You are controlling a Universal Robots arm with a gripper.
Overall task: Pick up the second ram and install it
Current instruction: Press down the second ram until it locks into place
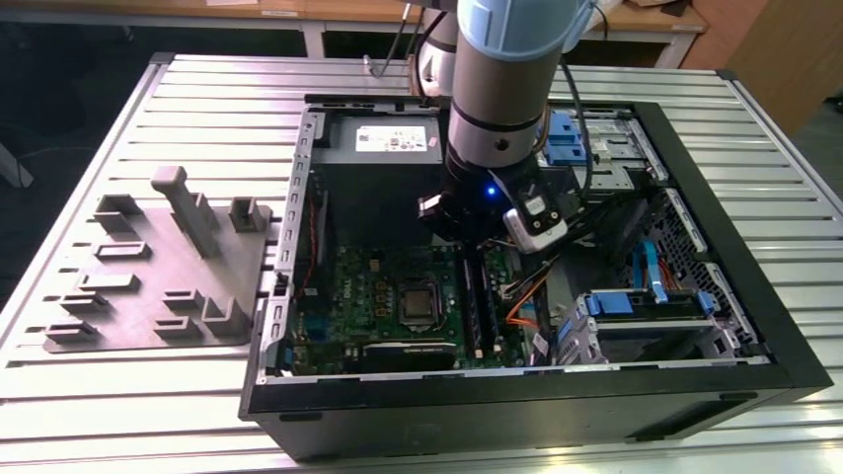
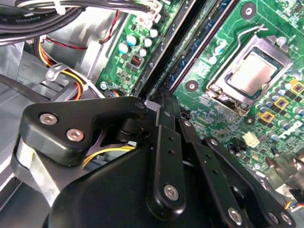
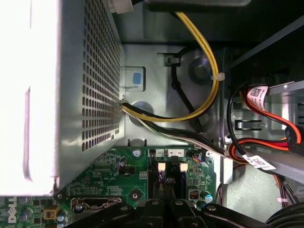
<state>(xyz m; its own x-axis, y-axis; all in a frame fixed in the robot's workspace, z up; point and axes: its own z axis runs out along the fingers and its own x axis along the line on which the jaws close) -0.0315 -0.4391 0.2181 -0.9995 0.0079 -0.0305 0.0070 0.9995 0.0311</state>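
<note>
1. Closest thing in the second wrist view is the gripper (image 2: 164,97). Its black link bars run together to one narrow tip, so the jaws look pressed together. I can't tell if there's anything thin pinched between them.
2. That tip sits right at the near end of the memory slots. In the first wrist view the gripper (image 3: 164,199) lines up with the slots, just short of their white latches (image 3: 161,166).
3. The ram (image 2: 187,59) stands on edge in the slot area, so it shows as a dark strip with a bluish edge. Its long axis runs straight away from the tip, parallel to the slot next to it. I can't tell if it's fully seated.
4. In the exterior view the ram (image 1: 477,306) runs lengthwise from the near case wall toward the far end, just to the exterior view's right of the CPU (image 1: 418,301).
5. The board (image 2: 209,118) lies flat under all of it, with the CPU (image 2: 249,71) beside the slots.
6. Past the slots is the PSU (image 3: 85,95), a grey perforated box with a yellow cable (image 3: 209,85) looping out of it.
7. Arm (image 1: 507,79) pose: it drops almost vertically into the open case (image 1: 527,390), with the wrist low over the far part of the board.
8. On the exterior view's left, well apart from the arm, the tray (image 1: 158,286) sits on the slatted table (image 1: 132,395).
</note>
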